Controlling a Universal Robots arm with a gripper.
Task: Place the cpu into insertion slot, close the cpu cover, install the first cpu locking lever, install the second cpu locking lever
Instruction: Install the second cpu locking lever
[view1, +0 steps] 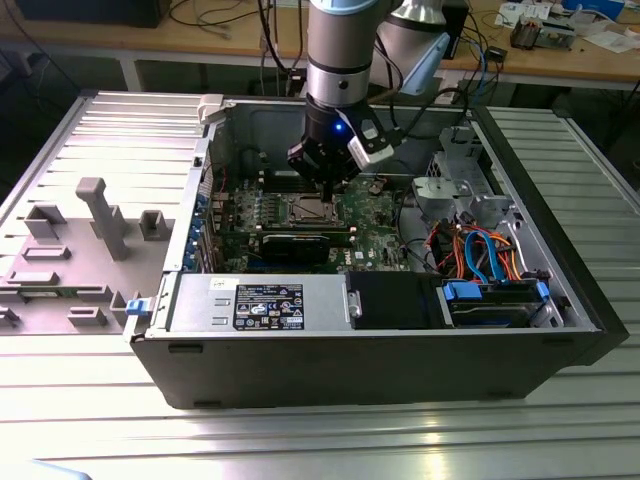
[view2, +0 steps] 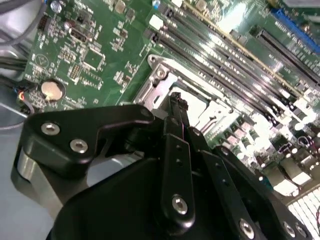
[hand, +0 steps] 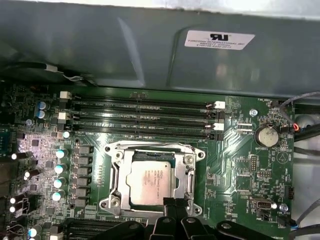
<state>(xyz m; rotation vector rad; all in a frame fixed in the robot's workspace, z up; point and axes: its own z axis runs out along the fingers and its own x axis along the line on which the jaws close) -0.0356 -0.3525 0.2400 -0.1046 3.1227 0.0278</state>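
Note:
The cpu (hand: 152, 182), a dull silver square, lies flat in the insertion slot (view1: 308, 209) on the green board. The cpu cover (hand: 116, 170), a silver frame plate, lies down around it, and the chip's top shows through its cut-out. My gripper (hand: 175, 204) hangs just over the socket's edge on the coin battery's side. Its black fingers (view2: 176, 107) are pressed together with nothing between them. In the exterior view the gripper (view1: 328, 185) stands upright inside the open case. How the locking levers stand I cannot make out.
Several long memory slots (hand: 145, 117) run beside the socket, toward the grey case wall (hand: 150, 50). A coin battery (hand: 265, 135) and a row of capacitors (hand: 60, 167) flank it. A black expansion card (view1: 305, 243), the power supply (view1: 260, 300) and coloured cables (view1: 480, 250) crowd the case.

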